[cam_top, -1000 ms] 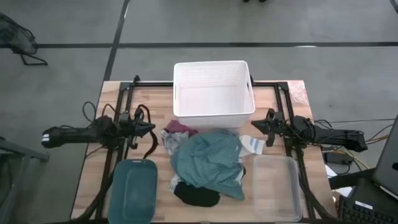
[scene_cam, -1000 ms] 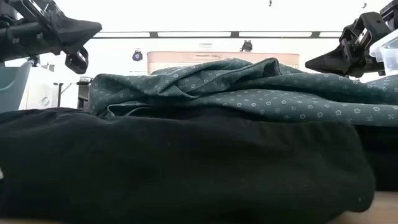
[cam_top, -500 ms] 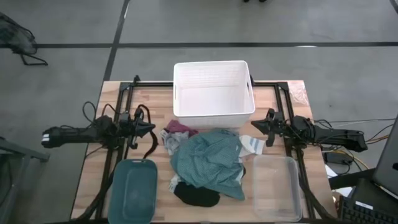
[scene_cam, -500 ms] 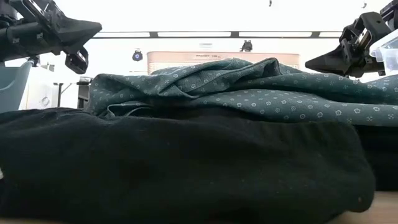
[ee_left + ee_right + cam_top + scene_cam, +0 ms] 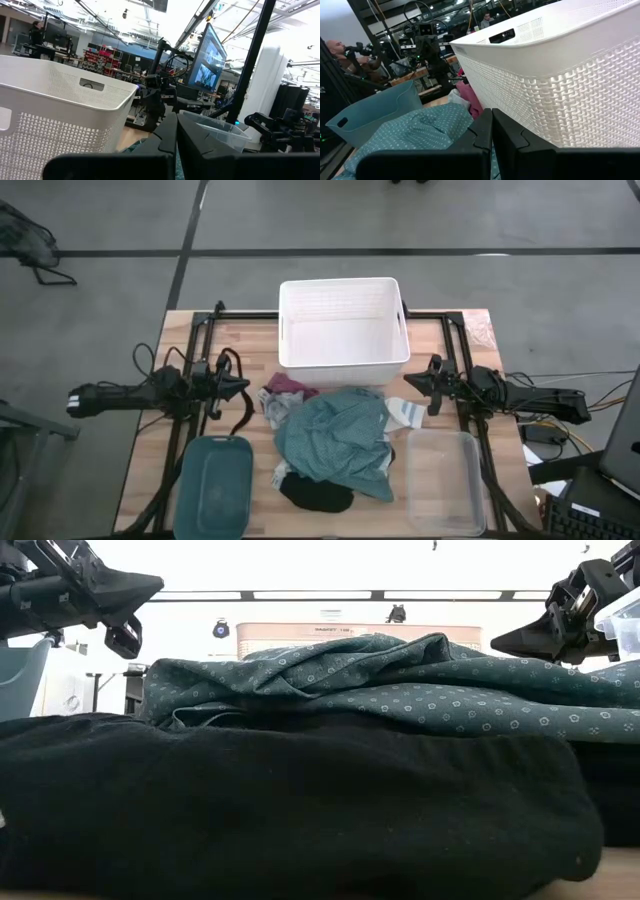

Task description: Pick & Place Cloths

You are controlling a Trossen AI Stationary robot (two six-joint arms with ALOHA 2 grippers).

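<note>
A pile of cloths lies in the table's middle: a large teal patterned one on top, a black one under its near edge, maroon-pink and grey pieces at its far left, and a white striped sock at its right. In the low view the black cloth fills the front with the teal cloth behind. My left gripper hovers shut left of the pile, above the table. My right gripper hovers shut right of it, near the striped sock. Neither touches a cloth.
A white slatted basket stands at the table's far middle. A teal plastic tub sits near-left and a clear plastic bin near-right. Black frame rails run along both sides. People show in the room beyond, in the right wrist view.
</note>
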